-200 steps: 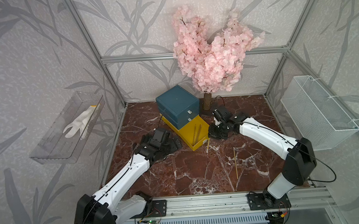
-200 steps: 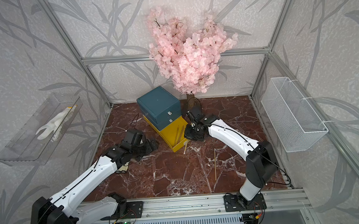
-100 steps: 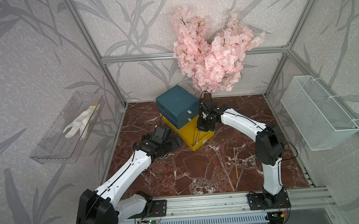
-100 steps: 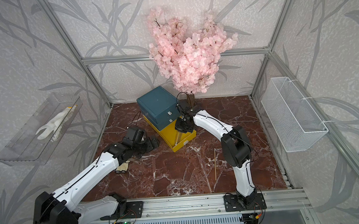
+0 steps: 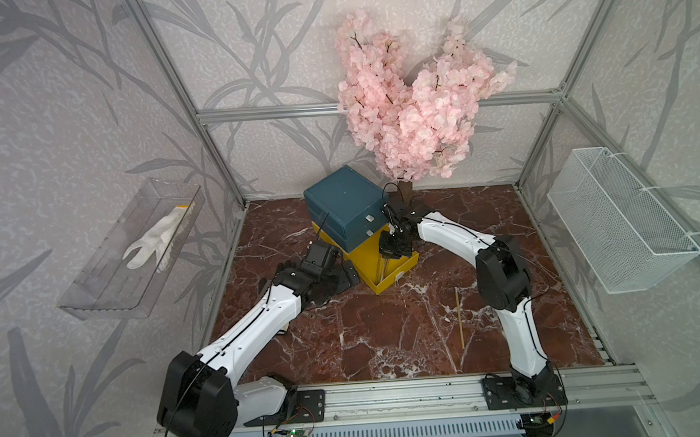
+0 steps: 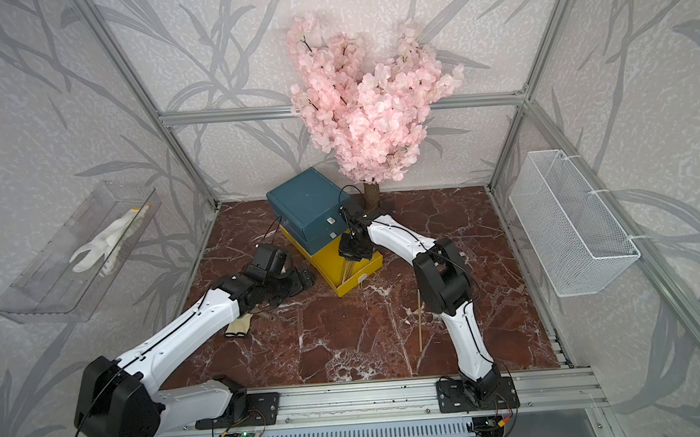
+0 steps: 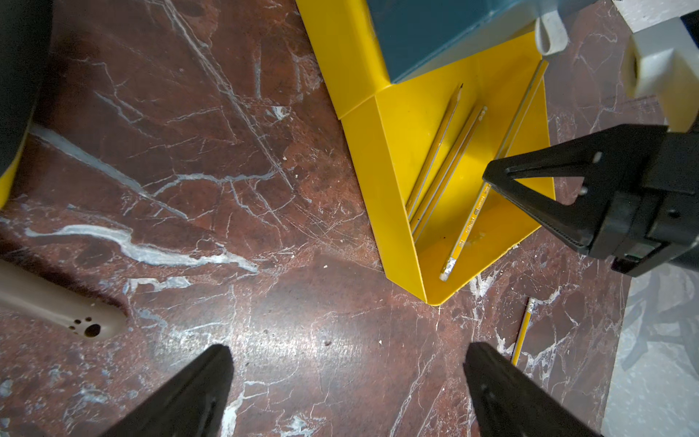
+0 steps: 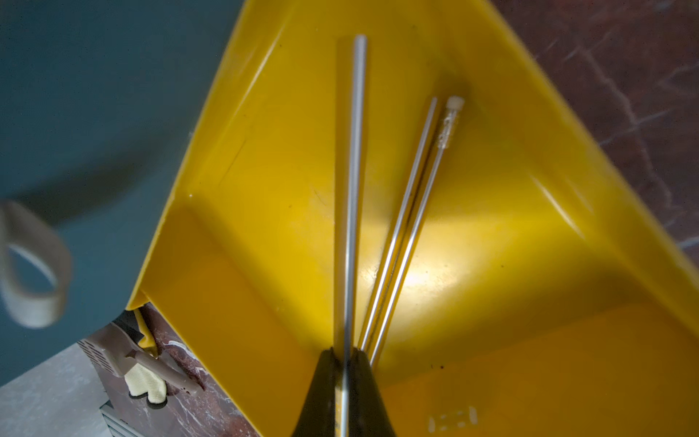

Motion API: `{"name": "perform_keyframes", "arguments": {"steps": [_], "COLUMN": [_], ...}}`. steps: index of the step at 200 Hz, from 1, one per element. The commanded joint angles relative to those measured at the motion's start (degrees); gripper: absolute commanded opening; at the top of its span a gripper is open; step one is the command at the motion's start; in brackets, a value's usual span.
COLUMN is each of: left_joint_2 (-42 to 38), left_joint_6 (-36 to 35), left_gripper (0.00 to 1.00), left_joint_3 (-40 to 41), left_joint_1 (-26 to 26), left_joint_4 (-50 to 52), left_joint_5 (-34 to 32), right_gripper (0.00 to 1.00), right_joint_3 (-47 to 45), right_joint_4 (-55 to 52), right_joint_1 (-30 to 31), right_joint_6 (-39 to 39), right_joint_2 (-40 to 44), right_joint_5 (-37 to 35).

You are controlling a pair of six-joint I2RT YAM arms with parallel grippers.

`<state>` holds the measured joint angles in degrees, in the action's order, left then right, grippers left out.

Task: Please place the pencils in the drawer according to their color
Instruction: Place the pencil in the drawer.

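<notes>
The teal drawer chest [image 5: 345, 207] [image 6: 310, 207] has its yellow bottom drawer [image 5: 401, 266] [image 7: 389, 143] [image 8: 264, 212] pulled open. My right gripper [image 5: 388, 254] [image 6: 352, 254] [image 7: 488, 178] [image 8: 345, 355] hangs over that drawer, shut on a yellow pencil [image 7: 467, 234] [image 8: 353, 181] that slants down into it. Two more yellow pencils [image 7: 438, 159] [image 8: 404, 234] lie side by side inside. Another yellow pencil [image 5: 459, 319] [image 6: 419, 319] [image 7: 522, 329] lies on the marble floor near the right arm. My left gripper [image 5: 343, 276] [image 7: 346, 352] is open over bare floor beside the drawer.
A brown scoop [image 7: 56, 306] [image 8: 159, 370] and a cream glove [image 6: 238, 324] lie under the left arm. A pink blossom tree [image 5: 408, 112] stands behind the chest. A wire basket [image 5: 619, 219] hangs on the right wall, a clear tray [image 5: 133, 249] on the left.
My right gripper has moved left from beside the yellow drawer to over it, carrying the pencil. The left arm has shifted slightly toward the chest.
</notes>
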<state>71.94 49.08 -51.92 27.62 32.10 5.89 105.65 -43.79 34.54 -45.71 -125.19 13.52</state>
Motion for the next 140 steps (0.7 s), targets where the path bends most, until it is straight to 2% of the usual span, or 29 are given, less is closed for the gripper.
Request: {"name": "perform_keyframes", "arguments": {"steps": [1, 30, 47, 60, 78, 101, 140], "left_joint_2": [0.83, 1.98, 2.56, 2.78, 3.17, 3.29, 3.62], "left_joint_6": [-0.31, -0.17, 0.05, 0.12, 0.14, 0.09, 0.05], "left_gripper": [1.0, 1.0, 1.0, 1.0, 1.0, 1.0, 1.0], "left_joint_3": [-1.94, -2.31, -2.57, -2.66, -2.75, -2.82, -3.15], "left_joint_1": [-0.36, -0.3, -0.29, -0.33, -0.3, -0.28, -0.36], "left_joint_4": [-0.79, -0.98, -0.98, -0.9, -0.92, -0.98, -1.03], "left_joint_5": [0.35, 0.61, 0.85, 0.93, 0.88, 0.71, 0.63], "right_gripper": [0.0, 0.0, 0.12, 0.25, 0.34, 0.38, 0.39], "right_joint_3": [0.31, 0.27, -0.08, -0.18, -0.28, -0.44, -1.31], "right_joint_4": [-0.86, -1.42, -1.54, -1.63, -1.69, -1.5, -1.1], "right_joint_1": [0.38, 0.96, 0.96, 0.96, 0.96, 0.97, 0.96], "right_joint_6": [1.94, 4.25, 4.49, 4.67, 4.98, 5.11, 4.84], "right_joint_2": [-0.36, -0.67, -0.5, -0.25, 0.33, 1.69, 5.11], "right_joint_5": [0.67, 0.15, 0.02, -0.07, -0.31, -0.38, -0.33]}}
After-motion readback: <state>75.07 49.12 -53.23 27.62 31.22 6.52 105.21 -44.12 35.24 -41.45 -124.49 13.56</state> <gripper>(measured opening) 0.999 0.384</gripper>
